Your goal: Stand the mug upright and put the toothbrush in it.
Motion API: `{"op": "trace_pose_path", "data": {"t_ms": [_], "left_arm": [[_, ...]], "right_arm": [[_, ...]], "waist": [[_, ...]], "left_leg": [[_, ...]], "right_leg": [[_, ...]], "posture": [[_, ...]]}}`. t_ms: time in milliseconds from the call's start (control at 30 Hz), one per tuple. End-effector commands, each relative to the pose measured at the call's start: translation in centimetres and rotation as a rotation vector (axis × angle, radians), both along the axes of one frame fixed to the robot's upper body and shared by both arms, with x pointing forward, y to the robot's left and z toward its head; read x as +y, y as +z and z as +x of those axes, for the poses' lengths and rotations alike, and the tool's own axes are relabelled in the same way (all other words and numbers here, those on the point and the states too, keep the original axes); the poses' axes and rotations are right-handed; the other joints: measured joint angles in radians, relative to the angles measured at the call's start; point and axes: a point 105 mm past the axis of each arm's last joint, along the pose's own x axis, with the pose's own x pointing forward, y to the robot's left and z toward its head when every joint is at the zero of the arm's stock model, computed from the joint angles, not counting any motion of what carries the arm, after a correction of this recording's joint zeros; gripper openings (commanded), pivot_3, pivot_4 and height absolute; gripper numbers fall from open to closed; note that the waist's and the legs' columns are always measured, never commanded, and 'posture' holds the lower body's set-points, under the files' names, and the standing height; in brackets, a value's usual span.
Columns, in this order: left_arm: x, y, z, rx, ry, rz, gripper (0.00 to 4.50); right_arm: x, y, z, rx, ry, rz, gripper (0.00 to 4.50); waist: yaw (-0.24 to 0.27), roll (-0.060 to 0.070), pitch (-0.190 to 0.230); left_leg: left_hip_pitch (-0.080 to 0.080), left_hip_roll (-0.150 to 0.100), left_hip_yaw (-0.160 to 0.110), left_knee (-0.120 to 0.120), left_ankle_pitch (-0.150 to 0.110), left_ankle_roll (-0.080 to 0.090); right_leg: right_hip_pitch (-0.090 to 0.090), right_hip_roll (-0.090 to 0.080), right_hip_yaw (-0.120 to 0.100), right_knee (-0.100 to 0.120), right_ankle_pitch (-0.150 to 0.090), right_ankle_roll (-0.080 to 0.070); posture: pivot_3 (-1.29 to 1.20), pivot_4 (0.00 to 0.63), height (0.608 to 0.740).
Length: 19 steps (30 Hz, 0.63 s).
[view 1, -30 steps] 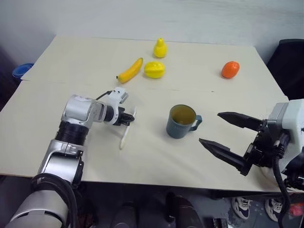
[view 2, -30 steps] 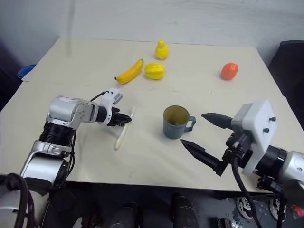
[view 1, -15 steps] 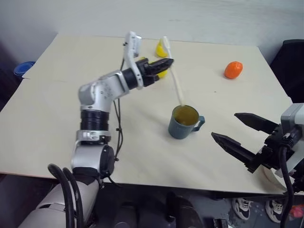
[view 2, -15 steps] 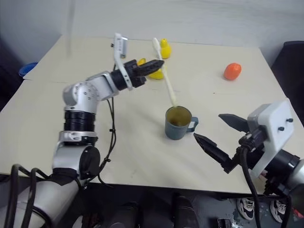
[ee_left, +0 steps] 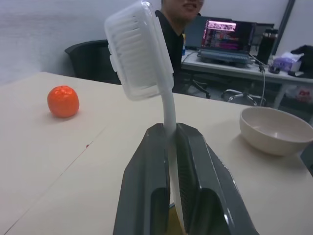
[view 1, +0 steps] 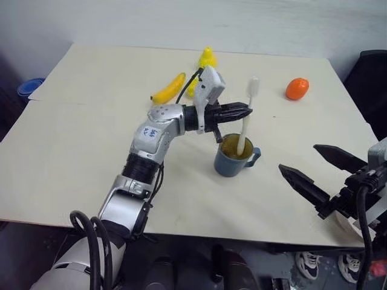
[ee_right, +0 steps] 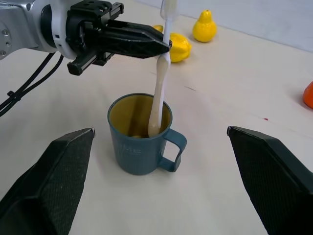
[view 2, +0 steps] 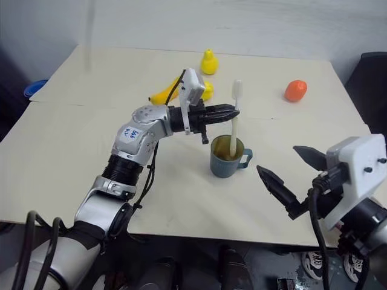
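Upright near the middle of the counter (view 1: 72,151), the mug (view 1: 233,156) stands with its handle turned toward the robot's right. Directly above it the left gripper (view 1: 245,110) reaches in level from the robot's left, its fingers (ee_left: 146,186) pressed together on the neck of the toothbrush (view 1: 247,118). That toothbrush stands nearly vertical, bristled head up above the fingers and its handle end down inside the mug, against the yellowish inner wall.

To the mug's right and nearer the robot, the right gripper (view 1: 314,172) hovers over the counter's front edge with its two fingers (ee_right: 61,176) spread wide apart and holding nothing, the mug showing between them in the right wrist view.

Beyond the mug lie a banana (view 1: 169,89), a yellow lemon (ee_right: 178,47) and a yellow pear (view 1: 207,57). An orange (view 1: 297,88) sits farther to the mug's right, and a beige bowl (ee_left: 274,129) rests on the counter past it.
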Motion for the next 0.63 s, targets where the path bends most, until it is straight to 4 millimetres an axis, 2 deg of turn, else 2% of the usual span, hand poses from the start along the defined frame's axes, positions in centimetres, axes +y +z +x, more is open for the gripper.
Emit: {"op": "trace_pose_path", "data": {"t_ms": [33,167,200,233,267,400,500,567,633], "left_arm": [[0.4,0.6,-0.6,-0.058,-0.040,-0.001,1.52],[2.2,2.5,-0.7,-0.042,-0.061,-0.053,2.74],[3.0,3.1,-0.6,-0.039,-0.066,-0.062,3.02],[4.8,3.6,-0.9,-0.046,-0.103,-0.042,3.32],[5.9,4.0,-1.2,-0.050,-0.130,-0.025,3.32],[13.0,3.6,-1.8,-0.038,-0.175,0.212,3.32],[16.5,2.5,-1.6,-0.055,-0.131,0.387,3.32],[18.0,1.6,-1.5,-0.074,-0.104,0.496,3.32],[18.4,1.4,-1.5,-0.087,-0.102,0.526,3.32]], "right_arm": [[-0.4,0.5,0.0,-0.047,-0.027,0.004,4.50],[-0.7,0.0,0.1,-0.025,-0.024,-0.019,4.50],[-0.7,-0.1,0.1,-0.021,-0.019,-0.024,4.50],[-0.8,-0.3,0.1,-0.011,-0.008,-0.035,4.50],[-0.9,-0.3,0.0,-0.004,0.001,-0.042,4.50],[-1.5,-1.0,-0.4,0.063,0.068,-0.096,4.50],[-1.9,-1.7,-1.0,0.123,0.124,-0.138,4.50],[-2.1,-2.0,-1.4,0.152,0.160,-0.159,4.50],[-2.5,-2.0,-1.3,0.157,0.170,-0.168,4.50]], "waist": [[0.000,0.000,0.000],[-0.003,0.000,0.000],[-0.005,0.000,0.000],[-0.006,0.000,0.000],[-0.010,0.000,0.000],[-0.029,0.000,0.000],[-0.025,0.001,0.000],[-0.021,0.001,0.000],[-0.019,0.001,0.000]], "left_leg": [[0.000,0.000,0.000,0.000,0.000,0.000],[0.000,0.000,0.000,0.000,-0.001,0.001],[0.000,0.000,0.000,0.000,-0.001,0.001],[0.000,0.001,0.000,0.000,-0.001,0.001],[0.000,0.001,0.000,0.000,-0.001,0.001],[0.003,0.003,0.000,-0.001,-0.001,0.001],[0.004,0.003,0.000,-0.001,-0.001,0.001],[0.004,0.003,-0.001,0.000,-0.001,0.001],[0.003,0.002,-0.001,0.000,-0.001,0.001]], "right_leg": [[0.000,0.000,0.000,0.000,0.000,0.000],[0.000,0.000,0.000,-0.001,0.000,0.000],[0.000,0.000,0.000,0.000,0.000,0.000],[0.000,0.001,0.000,0.000,0.000,0.000],[0.000,0.001,0.000,0.000,0.000,0.000],[0.000,0.004,0.000,0.002,-0.002,-0.003],[0.000,0.005,0.000,0.004,-0.002,-0.004],[0.001,0.004,0.000,0.003,-0.002,-0.004],[0.001,0.003,0.000,0.003,-0.002,-0.003]], "posture": [[0.00,0.150,0.740],[0.00,0.150,0.740],[0.00,0.150,0.740],[0.00,0.150,0.740],[0.00,0.150,0.740],[0.00,0.150,0.740],[0.00,0.150,0.740],[0.00,0.150,0.740],[0.00,0.150,0.740]]}}
